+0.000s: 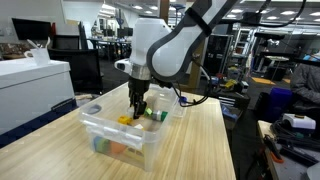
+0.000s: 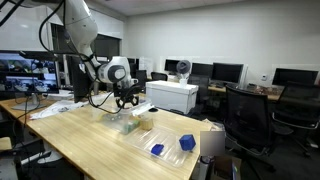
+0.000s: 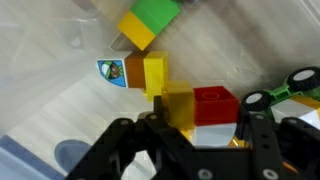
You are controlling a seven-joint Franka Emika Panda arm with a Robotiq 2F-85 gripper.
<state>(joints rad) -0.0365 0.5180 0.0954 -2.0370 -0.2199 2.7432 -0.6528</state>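
Note:
My gripper [image 3: 198, 132] reaches down into a clear plastic bin [image 1: 150, 148] of toy blocks on a wooden table, seen in both exterior views. In the wrist view its black fingers [image 3: 262, 135] are closed on a red-and-white block [image 3: 215, 103], with a translucent yellow block [image 3: 180, 106] pressed against it on the left. A white, brown and yellow piece [image 3: 155, 72] with a picture on its white part, a yellow and green block [image 3: 148, 20] and a green wheeled piece [image 3: 292, 88] lie around them. From outside, the gripper [image 1: 137, 108] hangs just above the bin floor.
Blue blocks [image 2: 185, 143] lie on a clear lid near the table's end. A white box [image 2: 172, 96] stands behind the table. Office chairs [image 2: 250, 115] and monitors surround the area.

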